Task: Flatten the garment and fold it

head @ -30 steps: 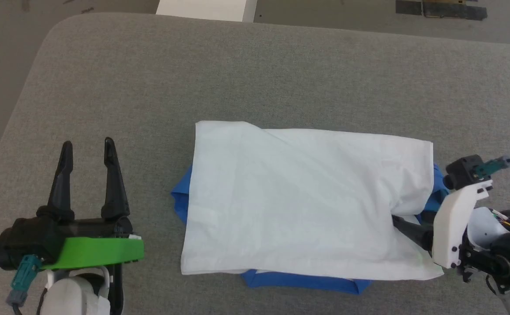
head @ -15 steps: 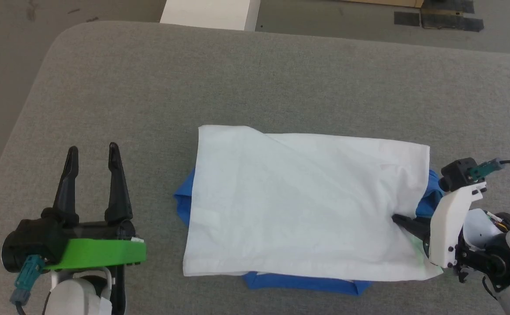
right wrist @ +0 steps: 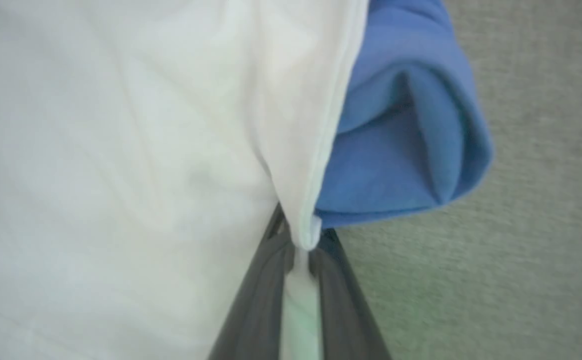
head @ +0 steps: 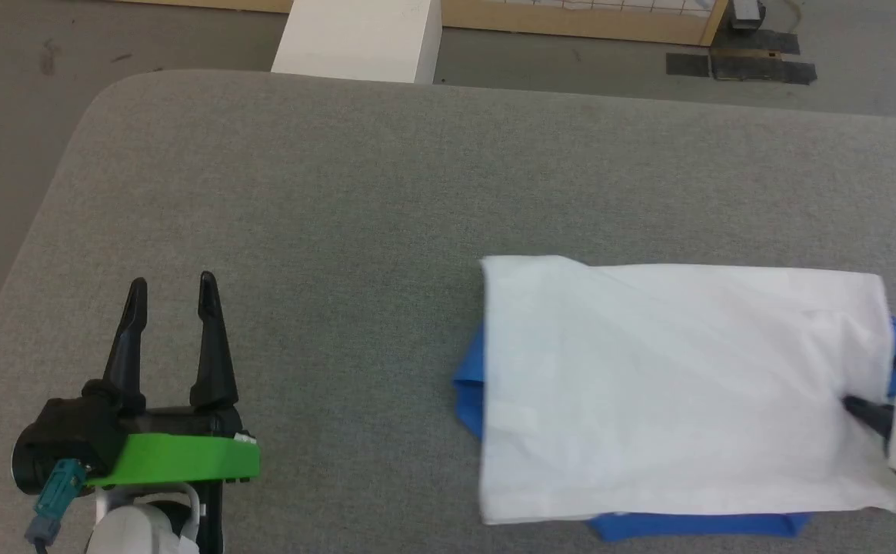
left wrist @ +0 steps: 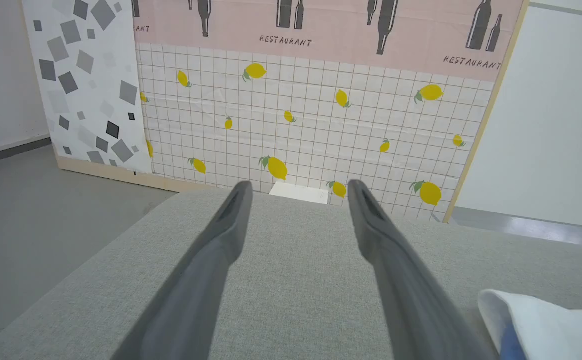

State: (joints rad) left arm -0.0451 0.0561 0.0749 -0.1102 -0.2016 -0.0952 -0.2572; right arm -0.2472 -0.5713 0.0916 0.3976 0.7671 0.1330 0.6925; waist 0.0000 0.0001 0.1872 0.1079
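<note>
Right hand (right wrist: 300, 241) pinches the garment (head: 678, 385) on the grey table (head: 340, 192); left hand (head: 172, 283) spread, well apart; lemon-patterned wall (left wrist: 295, 125) beyond.

Grey table (head: 340, 192) stands before a lemon-patterned wall panel (left wrist: 310, 125)

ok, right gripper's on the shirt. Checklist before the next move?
1. Grip: right gripper shut on the white hem of the shirt: ok.
2. Stray cloth: blue sleeve caught in that grip too: cannot tell.
3. Other arm: left gripper open, apart from the shirt: ok.
4. Blue edges tucked under the white: not ok, they stick out on three sides.
5. Room: bare table left of the shirt: ok.
</note>
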